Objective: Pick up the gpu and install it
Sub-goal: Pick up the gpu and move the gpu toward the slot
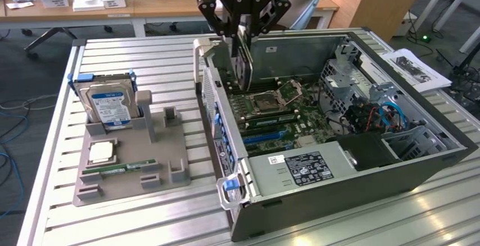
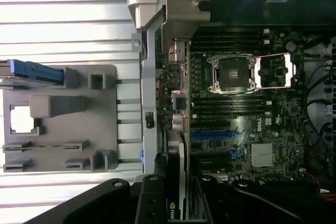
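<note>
My gripper (image 1: 245, 31) is shut on the gpu (image 1: 244, 60), a thin dark card with a pale metal edge that hangs on edge below the fingers. The card hovers over the rear wall of the open computer case (image 1: 420, 162), above the motherboard (image 1: 289, 117). In the wrist view the gpu (image 2: 177, 179) runs between my fingers (image 2: 151, 198), edge-on beside the case's back panel, apart from the blue expansion slot (image 2: 215, 135). That blue slot (image 1: 262, 137) lies bare on the board.
A grey holder tray (image 1: 131, 156) sits at the exterior view's left with a silver hard drive (image 1: 109, 103), a CPU chip (image 1: 101, 151) and a green memory stick (image 1: 120, 167). The CPU socket (image 1: 274, 97) stands open. Cables (image 1: 375, 114) and a power supply (image 1: 307, 170) crowd the case.
</note>
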Available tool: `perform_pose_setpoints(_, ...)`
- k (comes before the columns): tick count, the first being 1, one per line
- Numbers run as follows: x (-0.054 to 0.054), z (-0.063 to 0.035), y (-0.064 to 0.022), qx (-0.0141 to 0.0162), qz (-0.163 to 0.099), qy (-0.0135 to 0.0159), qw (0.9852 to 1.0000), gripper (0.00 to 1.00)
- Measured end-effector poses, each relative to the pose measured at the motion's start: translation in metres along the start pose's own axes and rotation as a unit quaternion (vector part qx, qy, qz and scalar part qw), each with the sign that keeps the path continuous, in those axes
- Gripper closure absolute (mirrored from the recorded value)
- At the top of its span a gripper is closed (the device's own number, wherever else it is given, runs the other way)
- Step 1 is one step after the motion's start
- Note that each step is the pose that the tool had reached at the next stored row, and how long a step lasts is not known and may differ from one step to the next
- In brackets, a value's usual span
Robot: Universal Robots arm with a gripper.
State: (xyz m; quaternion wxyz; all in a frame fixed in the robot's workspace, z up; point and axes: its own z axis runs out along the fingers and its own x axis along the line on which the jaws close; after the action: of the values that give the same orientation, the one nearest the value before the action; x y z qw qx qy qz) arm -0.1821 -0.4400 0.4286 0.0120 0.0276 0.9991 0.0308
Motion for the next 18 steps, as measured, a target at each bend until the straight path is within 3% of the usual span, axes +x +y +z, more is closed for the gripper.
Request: perform_pose_setpoints(18, -0.047, 0.0013, 0.0036, -0.0017, 0.0, 0.0001, 1.0, 0.73)
